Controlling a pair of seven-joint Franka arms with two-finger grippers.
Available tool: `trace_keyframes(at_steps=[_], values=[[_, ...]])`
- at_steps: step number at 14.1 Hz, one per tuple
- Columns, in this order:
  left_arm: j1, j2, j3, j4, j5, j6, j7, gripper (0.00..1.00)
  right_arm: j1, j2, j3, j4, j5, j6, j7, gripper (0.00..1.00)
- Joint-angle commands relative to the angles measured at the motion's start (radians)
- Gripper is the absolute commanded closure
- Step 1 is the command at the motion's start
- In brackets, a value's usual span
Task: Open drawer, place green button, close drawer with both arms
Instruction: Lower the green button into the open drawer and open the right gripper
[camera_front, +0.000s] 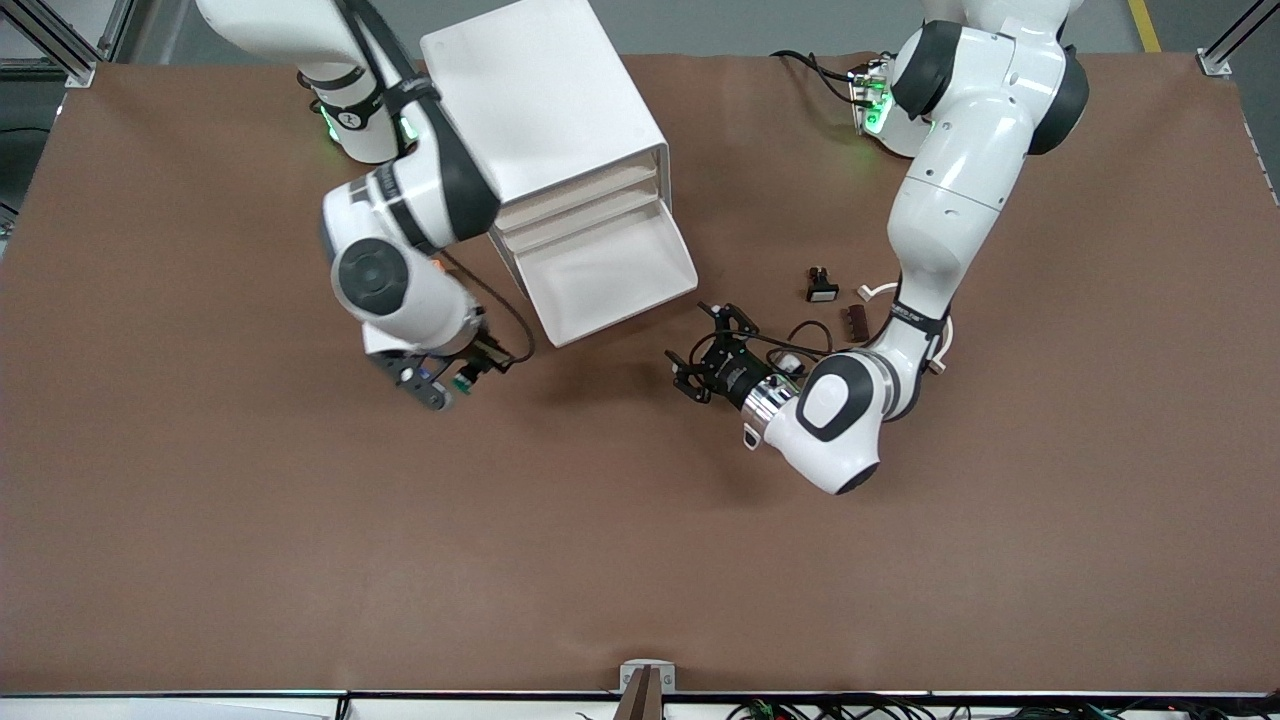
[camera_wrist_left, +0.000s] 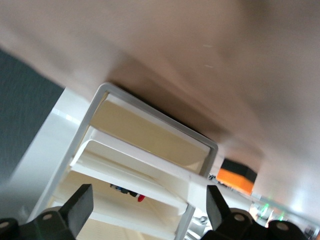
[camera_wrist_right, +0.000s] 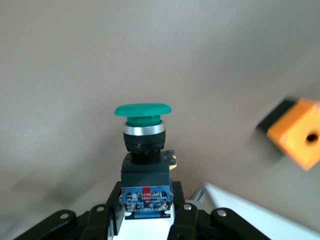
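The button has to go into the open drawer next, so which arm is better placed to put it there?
The right arm: its tool is shut on the button, beside the open drawer. The left tool is open and holds nothing.

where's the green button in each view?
Front: button in the right hand, over the table beside the open drawer.
Left wrist: not in it; the drawer is in the lower part.
Right wrist: button centre, clamped.
Shared landmark: the orange box, also in left wrist.
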Motion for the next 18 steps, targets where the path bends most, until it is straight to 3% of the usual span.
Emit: trace_keyframes(at_steps=[1, 4, 9, 18], values=[[-0.014, -0.073, 0.021, -0.002, 0.083, 0.0, 0.234, 0.01, 0.104, -0.023, -0.013, -0.031, 0.012, 0.014, 0.191, 1.0], [-0.009, -0.115, 0.022, -0.004, 0.174, 0.06, 0.356, 0.01, 0.18, -0.023, -0.013, -0.045, 0.012, 0.037, 0.348, 1.0], [-0.005, -0.17, 0.024, -0.004, 0.378, 0.279, 0.422, 0.01, 0.299, -0.028, -0.013, -0.154, 0.014, 0.193, 0.519, 1.0], [-0.078, -0.184, 0.013, -0.011, 0.648, 0.457, 0.427, 0.01, 0.388, -0.018, -0.015, -0.211, 0.011, 0.268, 0.62, 1.0]])
